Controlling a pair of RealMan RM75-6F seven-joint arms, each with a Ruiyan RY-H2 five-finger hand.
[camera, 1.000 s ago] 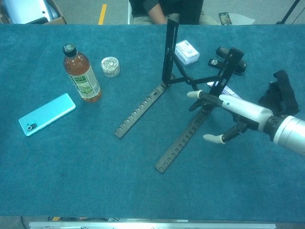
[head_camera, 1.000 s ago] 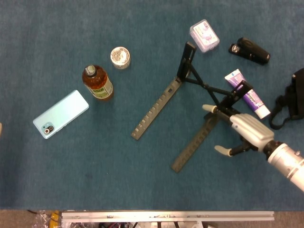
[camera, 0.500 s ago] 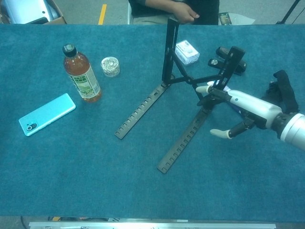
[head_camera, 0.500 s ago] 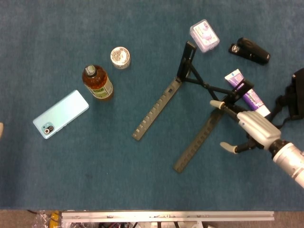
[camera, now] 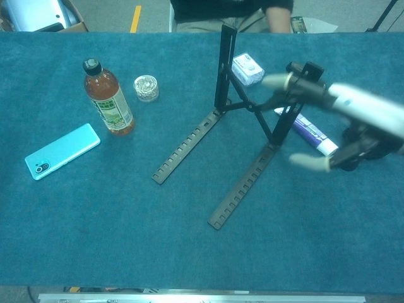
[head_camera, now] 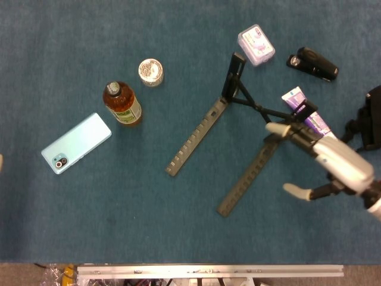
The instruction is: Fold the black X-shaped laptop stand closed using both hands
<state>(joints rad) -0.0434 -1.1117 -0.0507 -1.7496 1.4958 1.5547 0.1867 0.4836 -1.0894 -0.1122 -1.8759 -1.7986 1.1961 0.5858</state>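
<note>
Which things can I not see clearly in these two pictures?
- Right hand, chest view: blurred by motion, so contact with the laptop stand cannot be told.
- Left hand: only a fingertip shows, at the head view's left edge.
- Black strap, head view: cut off by the right edge.
- Toothpaste tube, head view: partly hidden behind the stand and hand.
- Bottle label: too small to read.

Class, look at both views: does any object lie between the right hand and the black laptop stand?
Nothing visible does. The right hand is already beside the laptop stand at its right upright; the purple tube lies just behind it.
</note>
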